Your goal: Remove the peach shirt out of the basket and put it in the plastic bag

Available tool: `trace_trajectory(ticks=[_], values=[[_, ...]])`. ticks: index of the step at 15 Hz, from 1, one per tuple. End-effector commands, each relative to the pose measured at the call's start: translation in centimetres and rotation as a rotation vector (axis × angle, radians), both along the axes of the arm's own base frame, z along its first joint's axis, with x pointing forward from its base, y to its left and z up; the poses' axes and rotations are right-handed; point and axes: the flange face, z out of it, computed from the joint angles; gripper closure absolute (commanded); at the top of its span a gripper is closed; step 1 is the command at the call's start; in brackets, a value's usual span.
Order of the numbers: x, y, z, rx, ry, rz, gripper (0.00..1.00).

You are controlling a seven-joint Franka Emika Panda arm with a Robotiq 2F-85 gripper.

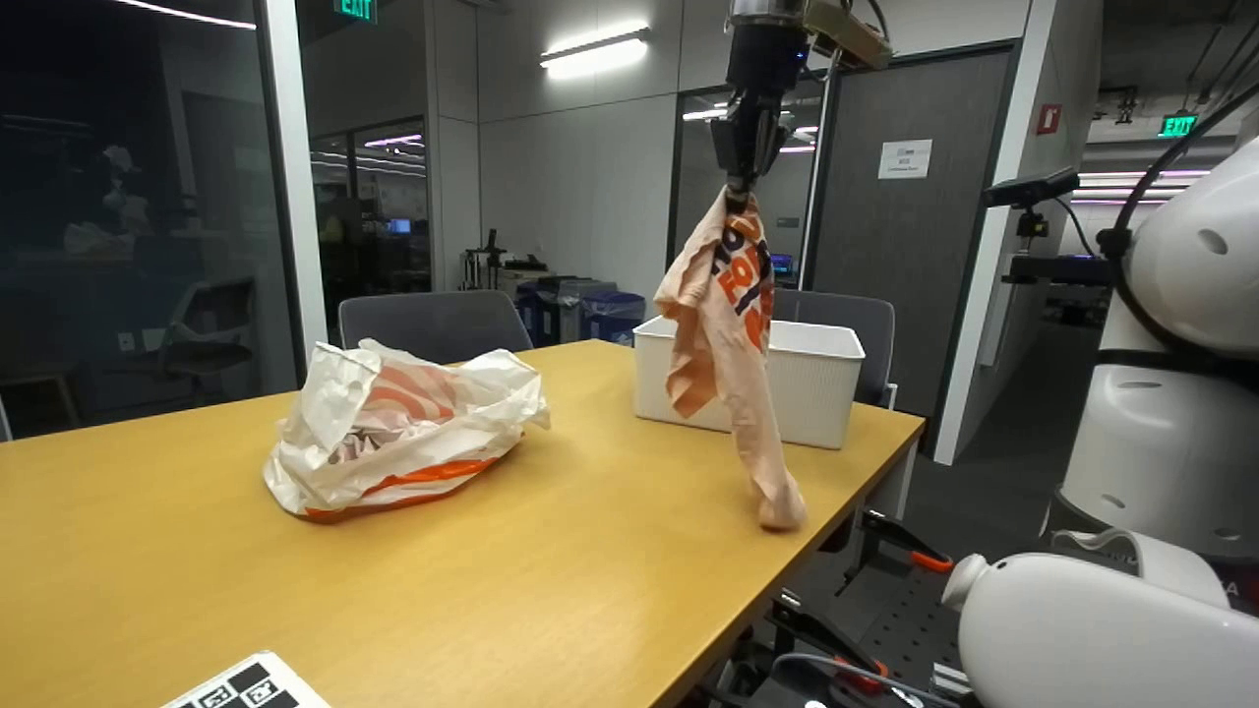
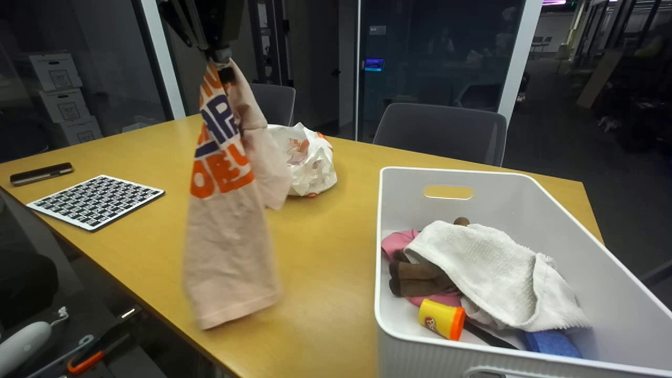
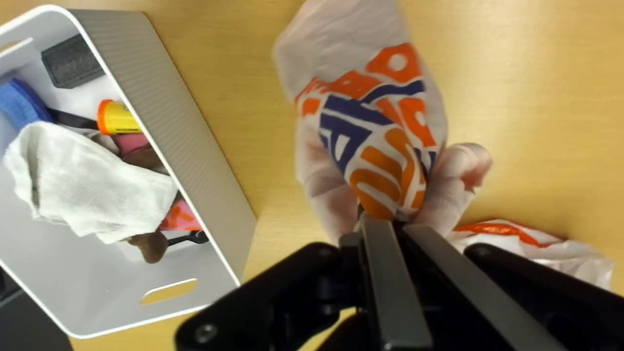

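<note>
The peach shirt with orange and blue lettering (image 1: 728, 364) hangs from my gripper (image 1: 740, 192), which is shut on its upper end. The shirt hangs over the table, outside the basket, in both exterior views (image 2: 231, 236). In the wrist view the shirt (image 3: 360, 107) bunches at the fingertips (image 3: 382, 224). The white basket (image 1: 811, 393) stands behind the shirt in an exterior view; its inside shows in an exterior view (image 2: 399, 194). The white plastic bag with orange marks (image 1: 334, 472) lies on the table, apart from the shirt; its opening shows crumpled folds. The bag's edge (image 3: 526, 248) shows in the wrist view.
Inside the basket lie a white towel (image 2: 488, 268), a brown doll (image 2: 420, 278), a yellow can (image 2: 438, 317) and a blue item (image 2: 551, 342). A checkered board (image 2: 100, 202) and a dark flat object (image 2: 42, 173) lie on the table (image 1: 472, 590). Chairs (image 1: 438, 324) stand around it.
</note>
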Motion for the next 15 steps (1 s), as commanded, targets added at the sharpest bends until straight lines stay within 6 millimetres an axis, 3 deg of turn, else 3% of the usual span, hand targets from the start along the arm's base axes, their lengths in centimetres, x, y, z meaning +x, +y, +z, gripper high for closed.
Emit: trace_trajectory(ticks=[1, 6, 11, 15], values=[[2.0, 0.3, -3.2, 0.016, 0.016, 0.195, 0.98], [4.7, 0.4, -10.3, 0.015, 0.101, 0.355, 0.99], [5.9, 1.7, -15.9, 0.038, 0.238, 0.370, 0.98], [6.4, 1.3, -20.3, 0.084, 0.325, 0.390, 0.99]])
